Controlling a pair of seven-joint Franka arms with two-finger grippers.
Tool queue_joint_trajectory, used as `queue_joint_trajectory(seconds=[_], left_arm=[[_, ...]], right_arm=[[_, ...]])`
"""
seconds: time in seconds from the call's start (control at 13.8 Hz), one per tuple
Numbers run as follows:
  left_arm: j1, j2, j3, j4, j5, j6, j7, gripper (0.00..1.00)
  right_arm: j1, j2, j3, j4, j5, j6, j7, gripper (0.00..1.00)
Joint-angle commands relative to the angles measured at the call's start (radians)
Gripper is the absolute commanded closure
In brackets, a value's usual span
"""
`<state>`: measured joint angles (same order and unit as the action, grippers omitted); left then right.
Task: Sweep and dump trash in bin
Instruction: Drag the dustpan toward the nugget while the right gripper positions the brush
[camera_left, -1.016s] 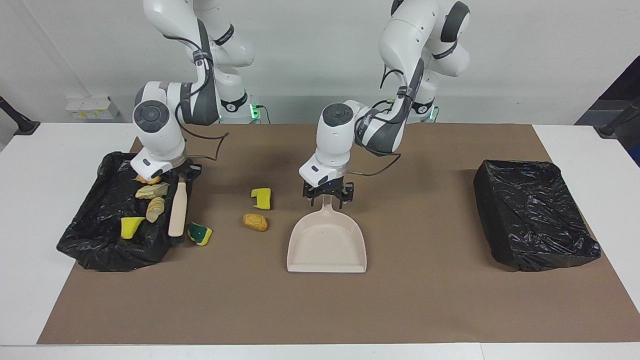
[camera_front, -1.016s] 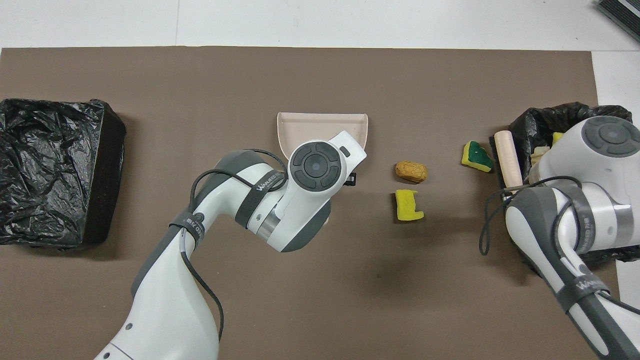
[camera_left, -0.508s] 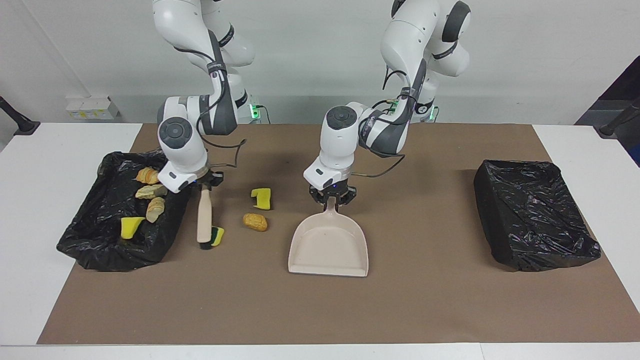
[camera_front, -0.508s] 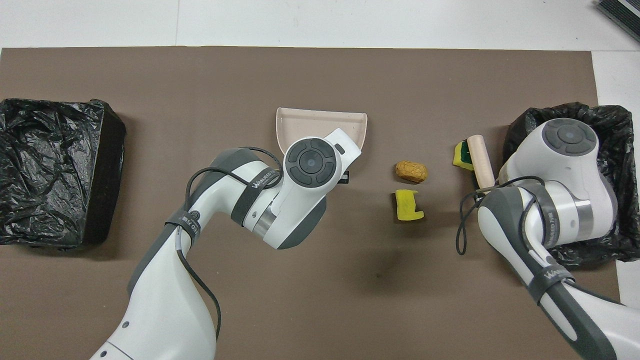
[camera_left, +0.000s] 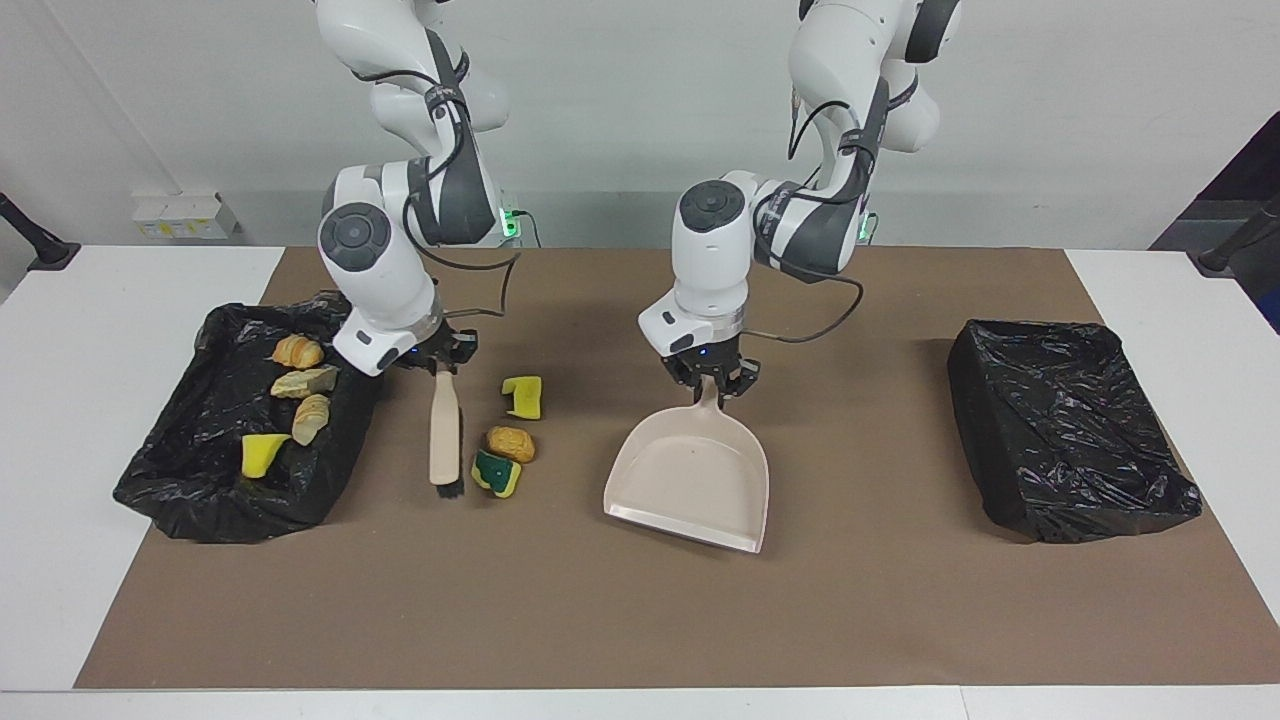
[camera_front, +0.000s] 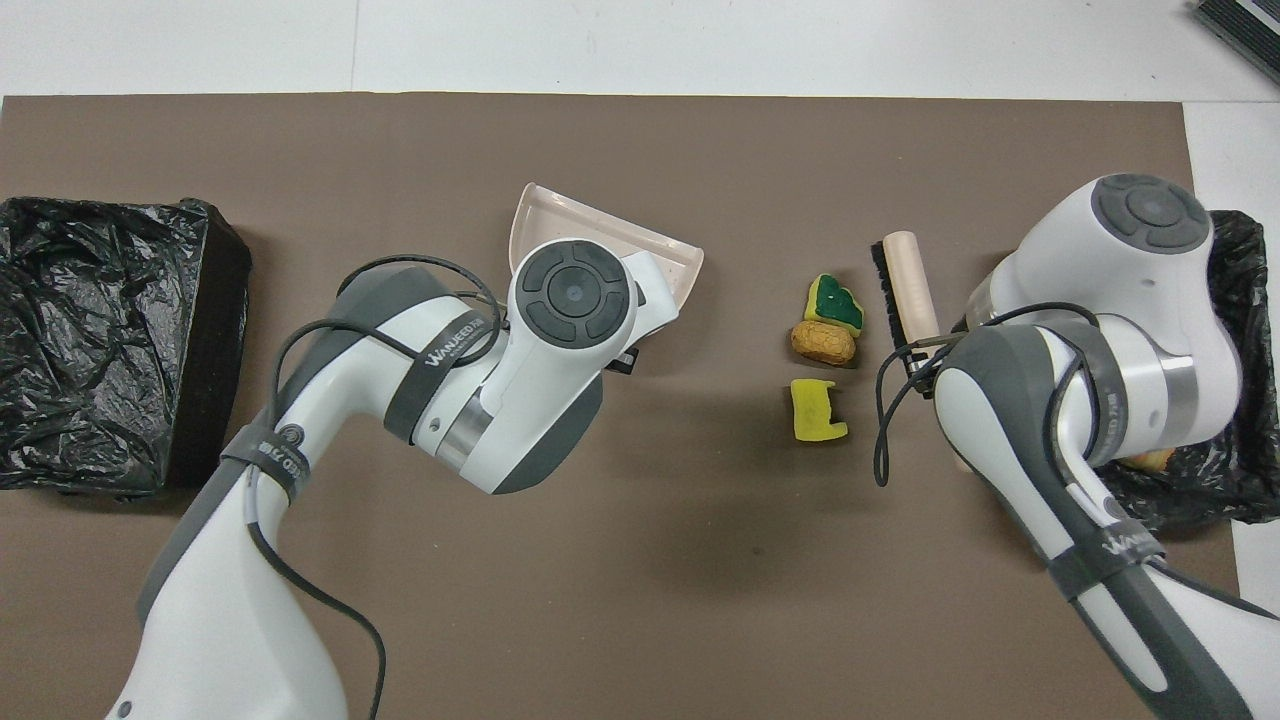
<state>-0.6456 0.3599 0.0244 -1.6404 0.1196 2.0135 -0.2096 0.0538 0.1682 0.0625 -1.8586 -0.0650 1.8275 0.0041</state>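
My right gripper (camera_left: 445, 366) is shut on the handle of the beige brush (camera_left: 444, 430), whose bristles hang just above the brown mat. Three pieces of trash lie beside the brush: a green-yellow sponge (camera_left: 497, 472) touching a brown lump (camera_left: 511, 443), and a yellow sponge (camera_left: 523, 396) nearer to the robots. My left gripper (camera_left: 708, 386) is shut on the handle of the beige dustpan (camera_left: 690, 480), which sits askew at mid-table. A black-lined bin (camera_left: 230, 490) at the right arm's end holds several bread pieces (camera_left: 303, 381) and a yellow sponge (camera_left: 263, 455).
A second black-lined bin (camera_left: 1070, 430) stands at the left arm's end of the mat. From overhead the brush (camera_front: 907, 290), green sponge (camera_front: 835, 303), lump (camera_front: 822, 341) and dustpan (camera_front: 600, 225) show past the arms. Bare mat stretches toward the table's front edge.
My right arm swept the brush from the bin's edge toward mid-table, pushing the green sponge against the brown lump. My left gripper closed on the dustpan handle and swung the pan askew.
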Motion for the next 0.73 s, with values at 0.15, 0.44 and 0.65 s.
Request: queue_joint_trajectory(seconds=[0.15, 0.44, 0.65], left_arm=[[0.084, -0.059, -0.001, -0.072, 0.049, -0.010, 0.312, 1.00], [0.147, -0.055, -0.003, -0.073, 0.066, -0.009, 0.589, 1.00], [0.187, -0.049, -0.003, -0.075, 0.066, 0.008, 0.815, 1.00]], right_arm=[[-0.055, 0.007, 0.002, -0.049, -0.111, 0.078, -0.092, 1.00], [-0.051, -0.004, 0.005, -0.184, -0.094, 0.211, -0.052, 1.00], [-0.020, 0.005, 0.008, -0.209, -0.088, 0.227, 0.014, 1.00]])
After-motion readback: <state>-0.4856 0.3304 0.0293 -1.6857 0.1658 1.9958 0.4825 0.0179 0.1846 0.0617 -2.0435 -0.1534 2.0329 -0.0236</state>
